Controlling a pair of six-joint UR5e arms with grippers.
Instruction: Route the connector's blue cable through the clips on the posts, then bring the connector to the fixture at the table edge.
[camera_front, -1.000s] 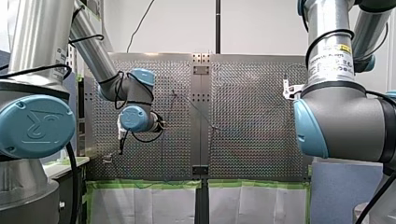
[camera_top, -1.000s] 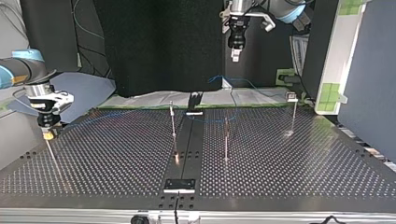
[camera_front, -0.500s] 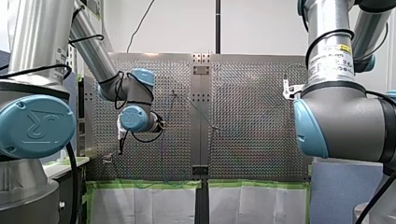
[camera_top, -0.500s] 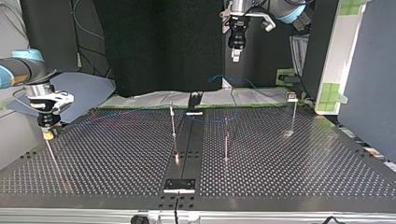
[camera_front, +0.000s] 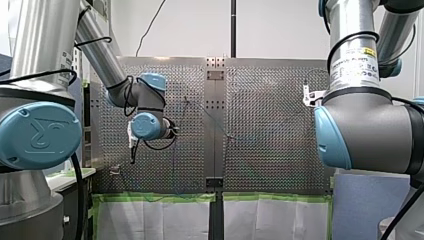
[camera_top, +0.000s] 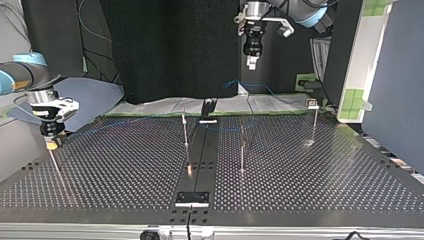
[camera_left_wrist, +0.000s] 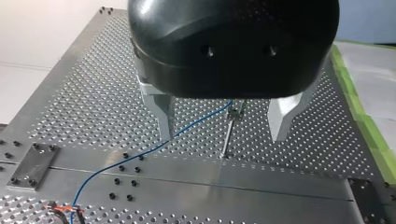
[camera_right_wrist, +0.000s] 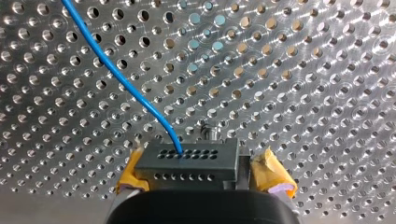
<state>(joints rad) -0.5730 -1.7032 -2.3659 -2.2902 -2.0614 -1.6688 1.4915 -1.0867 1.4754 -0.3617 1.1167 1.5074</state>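
Observation:
In the right wrist view the dark grey connector (camera_right_wrist: 189, 161) sits between my right gripper's (camera_right_wrist: 203, 172) yellow pads (camera_right_wrist: 273, 175); the jaws are closed on it. Its blue cable (camera_right_wrist: 126, 84) curves away over the perforated table. At the top view's left edge that gripper (camera_top: 50, 144) hovers low over the table. My left gripper (camera_top: 251, 62) hangs high at the back, open and empty. Below its metal fingers (camera_left_wrist: 161, 116) the cable (camera_left_wrist: 140, 154) runs up to the clip on a thin post (camera_left_wrist: 232, 122).
Three thin posts (camera_top: 185, 130) (camera_top: 242, 150) (camera_top: 314, 120) stand on the perforated table (camera_top: 310, 190). A small metal plate (camera_top: 192, 198) sits at the near edge of the centre strip, and a black bracket (camera_top: 207, 107) at the far edge. Green tape lines the back.
My left gripper has risen slightly and turned a little. My right gripper and the connector have not moved.

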